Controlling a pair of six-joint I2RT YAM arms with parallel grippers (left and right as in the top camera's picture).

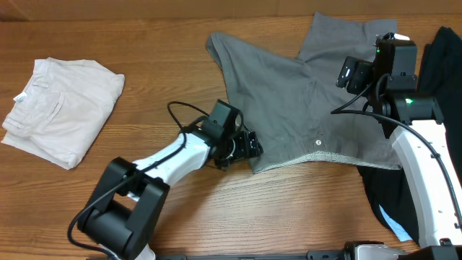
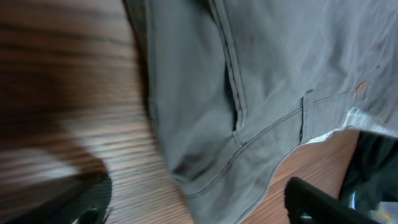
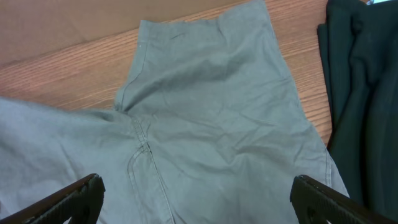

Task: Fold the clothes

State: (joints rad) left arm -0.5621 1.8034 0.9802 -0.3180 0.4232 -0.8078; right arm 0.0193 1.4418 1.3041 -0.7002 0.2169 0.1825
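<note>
**Progress.** The off-white garment (image 1: 61, 108), well apart from both tools on the far side of the left arm, appears already folded into a compact stack. The grey garment (image 1: 303, 108) lies spread and unfolded on the wooden table (image 1: 159, 43) and is judged to be the piece in hand. The black garment (image 1: 440, 159), heaped just outboard of the right arm, looks untouched. On this reading, one piece is done and two are left.

**Pose.** The left gripper (image 1: 251, 144) reaches out low over the table, jaws wide apart and holding nothing. The grey garment's waistband corner lies just ahead of it, between the fingers (image 2: 93, 196). The right gripper (image 1: 352, 72) hangs above the garment's leg — jaws likewise spread, empty. In its wrist view grey cloth fills the space ahead, with black cloth off to one side.
</note>
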